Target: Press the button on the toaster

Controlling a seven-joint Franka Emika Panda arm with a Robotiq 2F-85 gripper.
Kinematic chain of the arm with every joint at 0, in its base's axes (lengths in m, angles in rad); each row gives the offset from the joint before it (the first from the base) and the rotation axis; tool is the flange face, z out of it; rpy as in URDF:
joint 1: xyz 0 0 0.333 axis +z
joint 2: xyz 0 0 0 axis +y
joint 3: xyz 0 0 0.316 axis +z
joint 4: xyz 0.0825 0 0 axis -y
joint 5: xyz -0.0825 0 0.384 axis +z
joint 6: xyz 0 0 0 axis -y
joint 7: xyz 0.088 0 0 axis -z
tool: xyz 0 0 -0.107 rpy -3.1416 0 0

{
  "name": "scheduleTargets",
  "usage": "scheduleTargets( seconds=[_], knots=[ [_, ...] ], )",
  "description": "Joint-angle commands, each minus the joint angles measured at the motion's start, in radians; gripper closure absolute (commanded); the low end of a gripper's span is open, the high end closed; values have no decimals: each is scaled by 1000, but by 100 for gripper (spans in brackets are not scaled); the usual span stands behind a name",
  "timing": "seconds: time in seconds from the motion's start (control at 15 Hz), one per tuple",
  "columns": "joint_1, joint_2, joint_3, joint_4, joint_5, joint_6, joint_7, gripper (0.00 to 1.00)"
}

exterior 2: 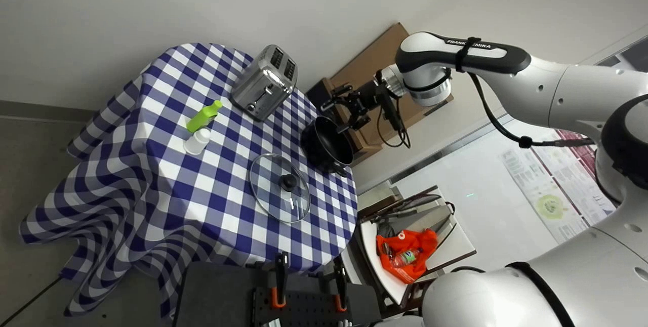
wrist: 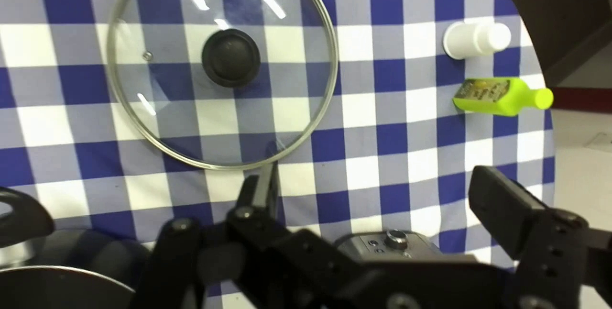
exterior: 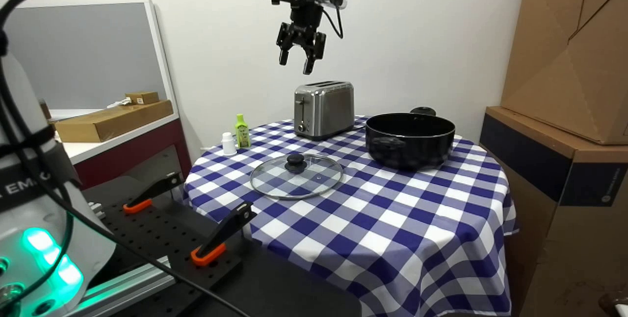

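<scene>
Toaster (exterior: 326, 110) stands below the gripper (exterior: 295, 66), not touching; the spread fingers (exterior: 308, 66) hold nothing. Approach seems in hand; next, likely bring them together and descend to the small buttons (wrist: 373, 243) beneath for one narrow, careful press.

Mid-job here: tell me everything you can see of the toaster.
The toaster is boxy and silver, metal by its look, with rounded edges and a dark base. Two slots open its top; a narrow end carries a lever, round knob and what look like small buttons. It stands upright on the checked tablecloth, which alone visibly touches it; the open gripper hangs clear.
</scene>
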Motion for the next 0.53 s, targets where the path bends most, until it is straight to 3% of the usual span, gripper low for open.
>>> scheduleTargets(
  seconds=[0.0,0.2,0.27,0.47],
  knots=[
    [175,-103,-149,-81,-115,-45,-9,0],
    [267,-150,-207,-140,-274,-9,29,0],
    [264,-94,-218,-80,-188,-30,0,0],
    [295,-123,-231,-112,-244,-27,14,0]
  ],
)
